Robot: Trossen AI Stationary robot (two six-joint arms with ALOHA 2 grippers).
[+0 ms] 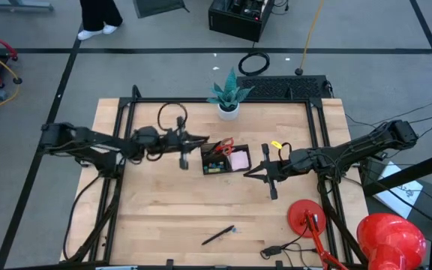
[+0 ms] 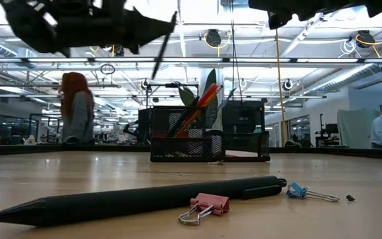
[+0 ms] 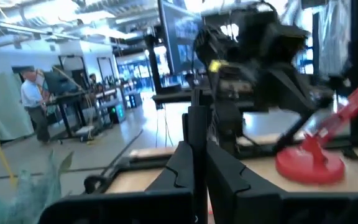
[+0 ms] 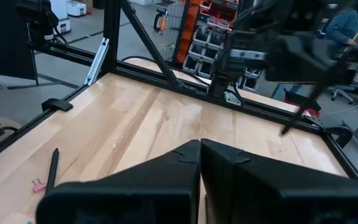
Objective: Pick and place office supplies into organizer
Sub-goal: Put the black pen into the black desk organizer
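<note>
The black mesh organizer [image 1: 225, 159] stands mid-table and holds red-handled scissors, an orange pencil [image 2: 201, 106] and a pink pad. My left gripper [image 1: 203, 140] hovers just left of it, level and shut on a black pen [image 2: 164, 48]. My right gripper [image 1: 247, 175] hangs shut and empty to the organizer's right. Another black pen [image 1: 218, 235] lies flat near the front edge, with a pink clip [image 2: 204, 206] and a blue clip [image 2: 304, 192] beside it. My left gripper pinches the black pen near its upper end [image 3: 196, 118] between its two fingers. The fingers come level from the table's left and lie across the pen. The pen [image 4: 303, 109] hangs slanted below the fingers, clear of the table.
A white plant pot [image 1: 228, 105] stands behind the organizer at the far edge. A red round-based object [image 1: 310, 216] sits at the front right with cables beside it. Bare wood lies between the organizer and the front pen. People stand in the room beyond.
</note>
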